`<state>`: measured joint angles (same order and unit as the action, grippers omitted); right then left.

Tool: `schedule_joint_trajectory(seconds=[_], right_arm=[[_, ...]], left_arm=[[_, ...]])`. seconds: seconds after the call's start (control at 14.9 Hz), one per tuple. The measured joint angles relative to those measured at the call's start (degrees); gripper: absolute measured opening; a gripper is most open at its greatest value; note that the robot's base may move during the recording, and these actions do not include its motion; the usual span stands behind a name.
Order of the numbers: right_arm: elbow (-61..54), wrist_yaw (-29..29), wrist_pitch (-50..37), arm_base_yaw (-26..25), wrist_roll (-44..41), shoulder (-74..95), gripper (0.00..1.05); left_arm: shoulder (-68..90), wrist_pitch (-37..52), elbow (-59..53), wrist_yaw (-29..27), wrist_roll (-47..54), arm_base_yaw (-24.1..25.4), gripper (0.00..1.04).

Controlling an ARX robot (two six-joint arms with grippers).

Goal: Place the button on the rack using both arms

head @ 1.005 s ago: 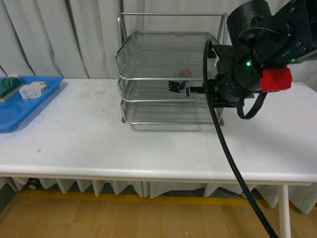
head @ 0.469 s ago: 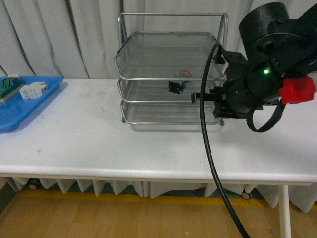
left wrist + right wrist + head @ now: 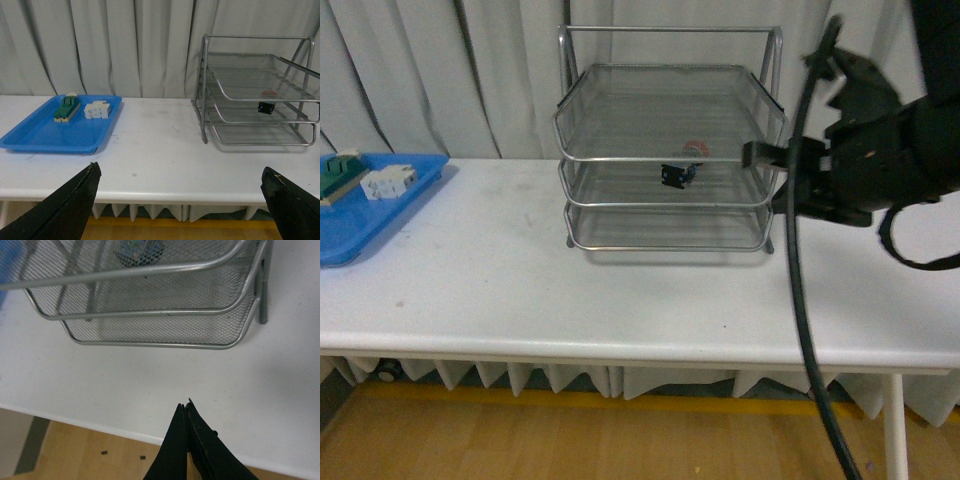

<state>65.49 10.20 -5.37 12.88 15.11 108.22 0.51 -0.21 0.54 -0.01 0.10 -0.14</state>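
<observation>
The silver wire-mesh rack [image 3: 665, 215] stands at the middle back of the white table. On its middle shelf lies the button [image 3: 677, 173], black body toward me and a bit of red behind it. It also shows in the left wrist view as the button [image 3: 265, 107] inside the rack [image 3: 250, 140]. My right gripper [image 3: 748, 152] is shut and empty, just outside the rack's right front corner. Its wrist view shows the shut tips [image 3: 184, 406] over bare table in front of the rack [image 3: 160, 345]. My left gripper [image 3: 180, 167] hangs open and empty, back from the table's front edge.
A blue tray [image 3: 370, 230] at the table's left end holds a white block [image 3: 387, 181] and a green-and-cream part [image 3: 340, 172]. The right arm's black cable [image 3: 800, 330] hangs down in front of the table's right side.
My right arm has drawn back to the right, out of the rack's middle shelf. The button stays where it lay on that shelf.
</observation>
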Motion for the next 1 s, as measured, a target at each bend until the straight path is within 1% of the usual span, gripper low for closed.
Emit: schedule_joint_trajectory(seconds=[0.07,0.13,0.27,0.4,0.47,0.54,0.6,0.67,0.74,0.8,0.87,1.0], right_arm=[[-4.94,1.55,-2.54,-1.46,2.29,-5.38,0.02],[-9.35,1.81,-4.15,-3.17,3.89,-10.64,0.02],[-19.65,2.43,-4.48,-7.78,5.84,-24.59,0.02],[-25.49,3.56,-2.93,-12.70,5.57,-35.65,0.02],[-28.35,1.99,-8.13,-13.92,3.52,-39.60,0.02],[-32.65,-4.46,-17.42,-13.66,-0.35,-43.80,0.02],[-38.18,-8.92,-21.86,-13.14,-6.95,-51.15,0.02],[-41.07,-9.46,-19.30,-13.11,-9.73,-56.57,0.02],[-45.09,-9.88,-11.61,-13.11,-13.11,-67.25,0.02],[-50.97,-10.01,-7.50,-13.11,-14.53,-82.51,0.02],[-55.63,-10.03,-7.15,-13.11,-14.73,-84.74,0.02],[-57.02,-10.01,-7.28,-13.11,-14.73,-86.82,0.02]], left_arm=[[0.00,0.00,0.00,0.00,0.00,0.00,0.98],[0.00,0.00,0.00,0.00,-0.02,0.00,0.98],[0.00,0.00,0.00,0.00,0.00,0.00,0.98],[0.00,0.00,0.00,0.00,0.00,0.00,0.98],[0.00,0.00,0.00,0.00,0.00,0.00,0.98],[0.00,0.00,0.00,0.00,-0.02,0.00,0.98],[0.00,-0.02,0.00,0.04,0.00,0.00,0.98],[0.00,0.00,0.00,0.00,-0.02,0.00,0.98],[0.00,0.00,0.00,0.00,-0.02,0.00,0.98],[0.00,0.00,0.00,0.00,0.00,0.00,0.98],[0.00,0.00,0.00,0.00,-0.02,0.00,0.98],[0.00,0.00,0.00,0.00,0.00,0.00,0.98]])
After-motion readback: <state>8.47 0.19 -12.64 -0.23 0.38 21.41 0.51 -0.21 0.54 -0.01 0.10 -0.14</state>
